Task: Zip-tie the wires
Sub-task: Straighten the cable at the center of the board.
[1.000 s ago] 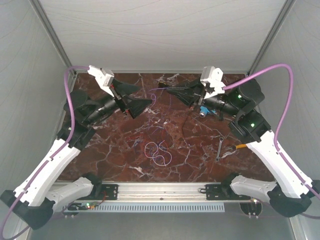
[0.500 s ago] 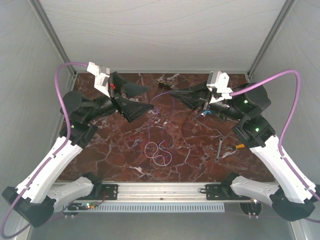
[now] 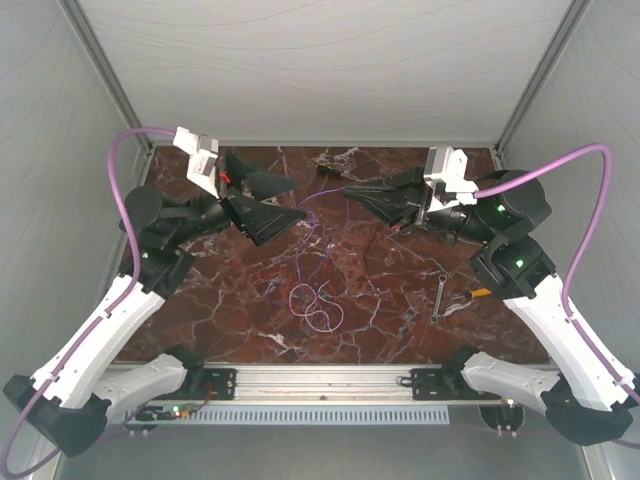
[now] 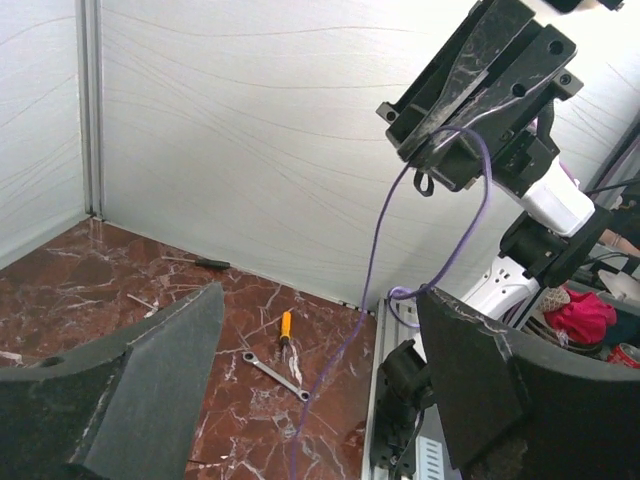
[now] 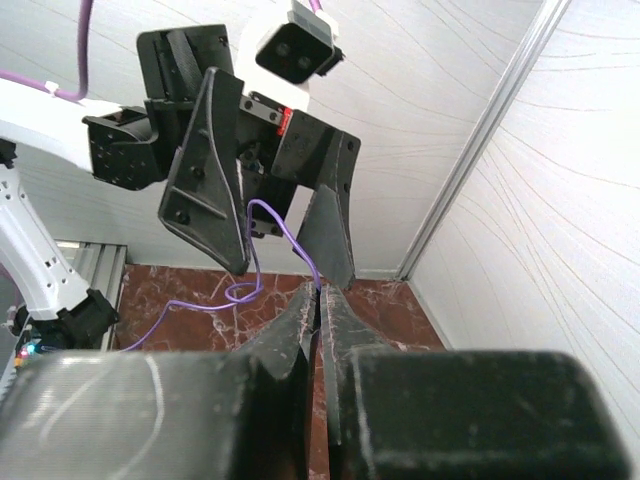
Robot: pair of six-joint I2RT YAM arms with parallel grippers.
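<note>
Right jaws: pressed together at the tips, pinching one purple strand of the wires (image 3: 316, 300). The right gripper (image 3: 347, 191) points to 9 o'clock in the top view.
Left jaws: wide apart with nothing between them. The left gripper (image 3: 300, 198) points to 3 o'clock, its tips facing the right gripper's tips across a short gap.
Strand at the pinch: in the right wrist view it leaves the closed tips, arches upward, curls into a small loop and trails off low to the left.
Strand, long axis: runs roughly 12 to 6 o'clock in the top view. The upper end is in the right jaws and the lower end runs into the tangle. It hangs slack and curved, and passes near the left fingertips; whether it touches them cannot be told.
Tangle: the rest of the wires lies flat on the worktop (image 3: 400, 262) near its middle, at 6 o'clock from the gap between the two grippers. It shows whitish and purple loops side by side.
Wrench (image 3: 440, 294): at 3 o'clock from the tangle and well apart from it, lying roughly along 12 to 6 o'clock.
Screwdriver (image 3: 479, 293): yellow handle, just beside the wrench at its 3 o'clock.
</note>
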